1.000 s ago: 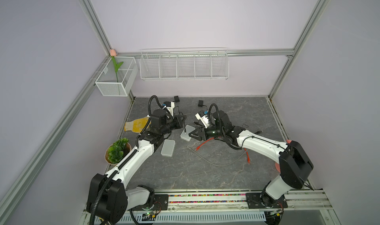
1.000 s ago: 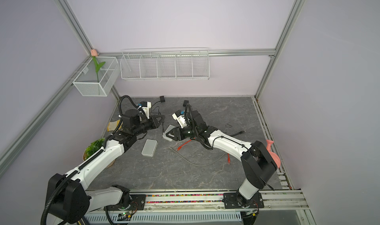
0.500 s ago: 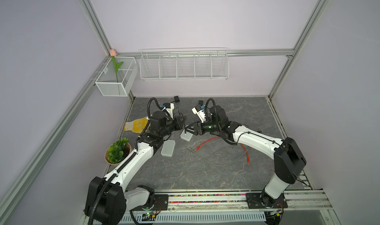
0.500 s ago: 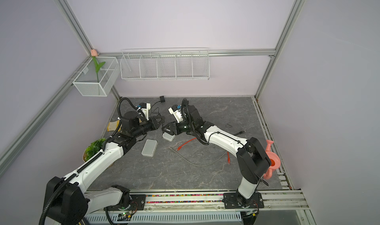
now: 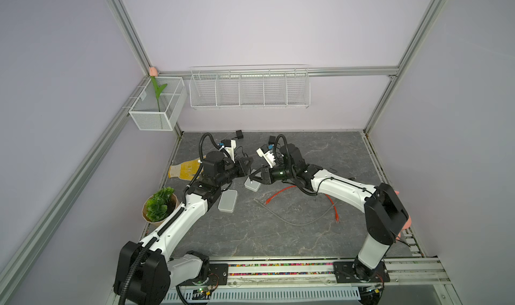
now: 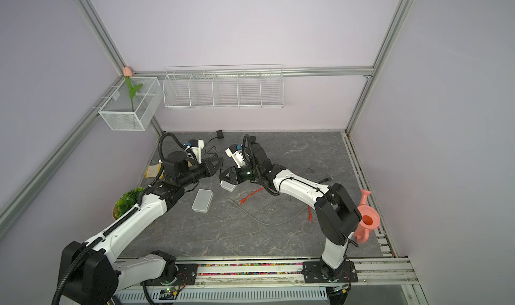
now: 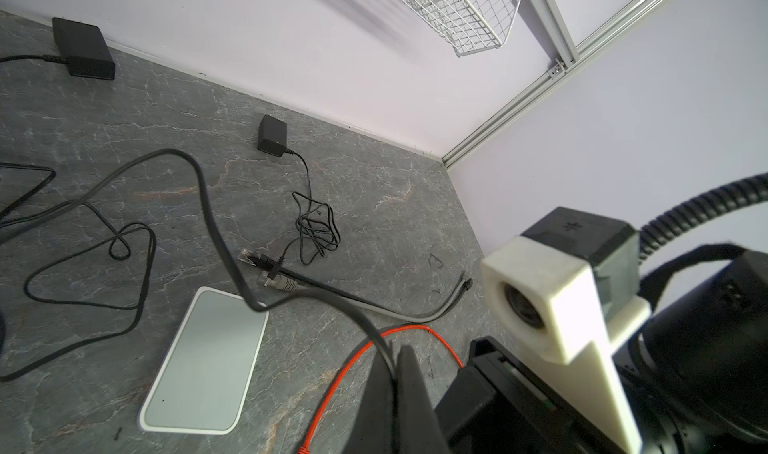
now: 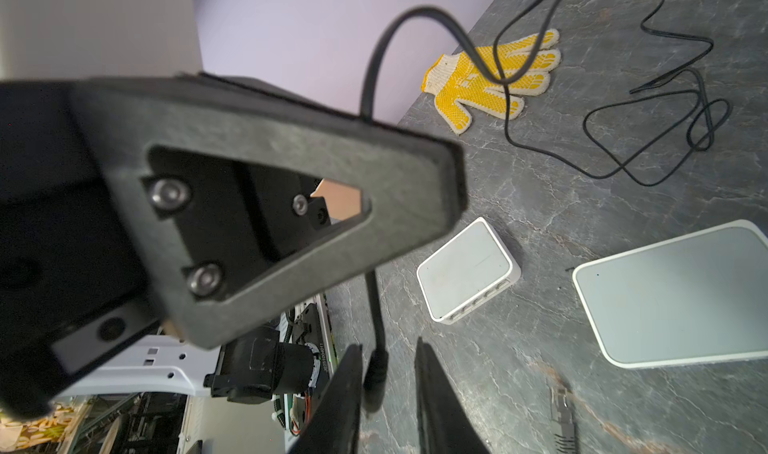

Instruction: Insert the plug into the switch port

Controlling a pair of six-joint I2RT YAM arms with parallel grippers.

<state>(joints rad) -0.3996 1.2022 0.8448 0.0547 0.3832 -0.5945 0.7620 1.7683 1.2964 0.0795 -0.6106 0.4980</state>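
A small white switch lies flat on the grey table, its row of ports along one side. My left gripper hangs above a larger white box, shut on a black cable. The cable's free end carries the black plug, which hangs between the fingers of my right gripper. The plug sits close to one finger, with a visible gap to the other finger, so this gripper is open. Both grippers meet tip to tip over the larger box.
The larger white box lies behind and to the right of the switch. A red cable and a grey cable trail to the right. A yellow glove, a potted plant, black adapters and a pink jug ring the area.
My right arm has swung left and towards the back, bringing its gripper up to the left gripper, with its fingers now either side of the plug. The left gripper has stayed shut on the cable.
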